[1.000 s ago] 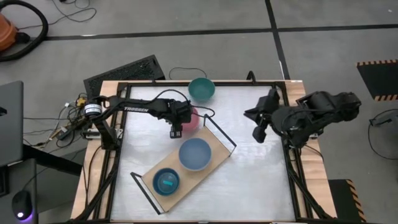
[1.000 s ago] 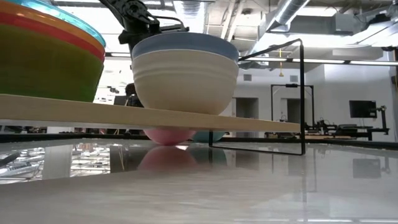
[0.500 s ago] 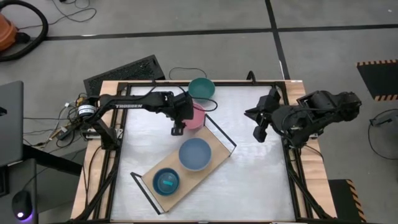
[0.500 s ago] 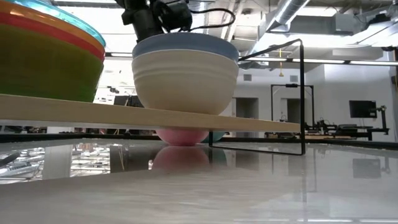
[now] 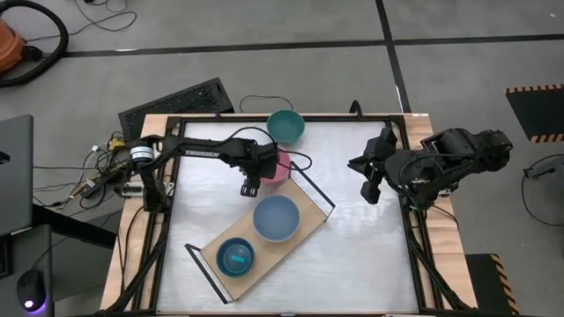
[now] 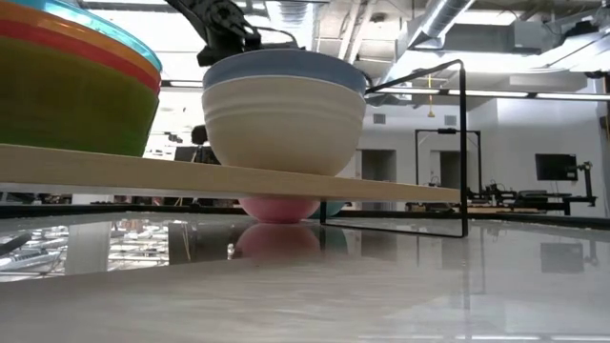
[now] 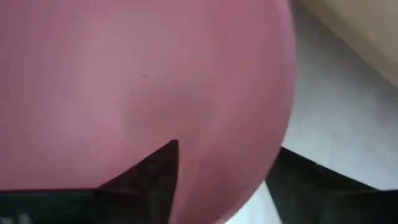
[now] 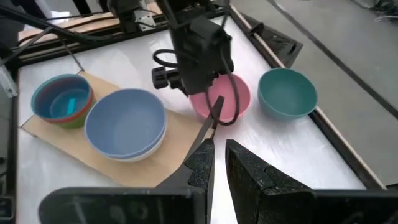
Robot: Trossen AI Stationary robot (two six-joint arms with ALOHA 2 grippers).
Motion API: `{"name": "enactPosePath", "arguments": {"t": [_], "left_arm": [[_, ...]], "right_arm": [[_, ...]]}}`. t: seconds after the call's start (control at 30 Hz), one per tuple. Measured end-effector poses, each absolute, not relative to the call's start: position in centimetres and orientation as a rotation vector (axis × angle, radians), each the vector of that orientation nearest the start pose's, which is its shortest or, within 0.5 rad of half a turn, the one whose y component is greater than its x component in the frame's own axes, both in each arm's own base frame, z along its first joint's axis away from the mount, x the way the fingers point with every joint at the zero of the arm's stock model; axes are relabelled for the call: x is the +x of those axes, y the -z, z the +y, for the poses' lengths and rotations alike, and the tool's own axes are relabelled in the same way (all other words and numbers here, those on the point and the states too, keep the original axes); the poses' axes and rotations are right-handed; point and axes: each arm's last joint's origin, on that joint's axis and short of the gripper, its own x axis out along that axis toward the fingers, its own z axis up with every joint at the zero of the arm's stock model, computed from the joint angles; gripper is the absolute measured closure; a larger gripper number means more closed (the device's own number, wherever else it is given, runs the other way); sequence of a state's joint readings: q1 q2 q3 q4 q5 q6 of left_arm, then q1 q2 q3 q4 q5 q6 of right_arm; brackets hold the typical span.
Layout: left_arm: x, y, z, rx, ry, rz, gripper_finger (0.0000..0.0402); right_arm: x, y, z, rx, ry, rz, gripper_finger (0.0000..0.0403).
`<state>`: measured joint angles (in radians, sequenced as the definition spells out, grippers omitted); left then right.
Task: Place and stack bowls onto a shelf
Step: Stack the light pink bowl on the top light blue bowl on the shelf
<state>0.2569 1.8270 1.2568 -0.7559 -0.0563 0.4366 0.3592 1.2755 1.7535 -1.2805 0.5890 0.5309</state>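
the left gripper (image 5: 249, 186) is low at the pink bowl's rim, about to grasp it, jaws open and holding nothing. the bowl is sitting on the table just right of it, off the shelf (image 5: 291, 242), so it is still unplaced; the right gripper (image 5: 368, 187) is waiting nearly closed, empty, at right.

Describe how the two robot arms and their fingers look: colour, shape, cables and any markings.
Both arms are dark, almost black, built of jointed segments. The left arm carries white lettering along its long link, and a thin black cable loops beside its wrist. The right arm looks bulkier, with rounded joint housings. The right gripper has two flat, black, angular fingers.
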Motion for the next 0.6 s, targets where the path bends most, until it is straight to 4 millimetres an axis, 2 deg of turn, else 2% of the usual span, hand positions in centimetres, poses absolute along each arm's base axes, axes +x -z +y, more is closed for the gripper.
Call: {"name": "enactPosePath", "arguments": {"t": [0.1, 0.23, 0.43, 0.6], "left_arm": [[33.7, -18.0, 9.1, 0.2, -0.004, 1.372, 0.0255], [33.7, -19.0, 9.0, 0.195, -0.091, 1.365, 0.0376], [33.0, -23.3, 8.4, 0.207, -0.255, 1.335, 0.0399], [31.8, -29.9, 6.0, 0.1, -0.293, 1.207, 0.0401]], "right_arm": [[19.0, -45.6, 5.5, 0.145, 0.383, 0.637, 0.0334], [19.0, -45.6, 5.5, 0.146, 0.382, 0.637, 0.0334], [19.0, -45.6, 5.5, 0.151, 0.376, 0.639, 0.0334], [19.0, -45.5, 5.5, 0.141, 0.354, 0.655, 0.0334]]}}
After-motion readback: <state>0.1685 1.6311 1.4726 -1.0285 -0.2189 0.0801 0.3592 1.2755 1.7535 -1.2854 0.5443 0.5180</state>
